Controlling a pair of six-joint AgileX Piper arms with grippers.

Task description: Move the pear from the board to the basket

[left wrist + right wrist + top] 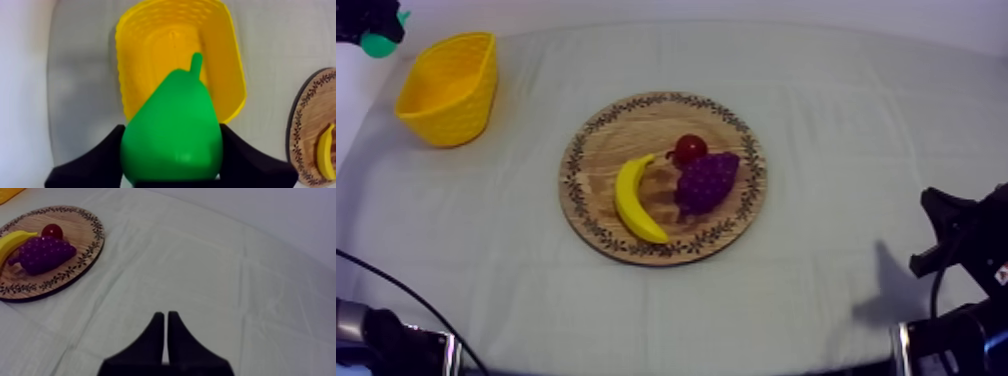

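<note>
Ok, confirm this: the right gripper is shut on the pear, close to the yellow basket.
Wrong in one respect: the left gripper is shut on the pear, close to the yellow basket, as the left wrist view shows. The right gripper is shut on nothing, over the cloth.

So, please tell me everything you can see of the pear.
The pear is bright green, smooth and plastic-looking, with a short stem on its narrow end. The left gripper is shut on its wide part, one black finger at each side. It is held in the air near the yellow basket, not yet inside.
</note>
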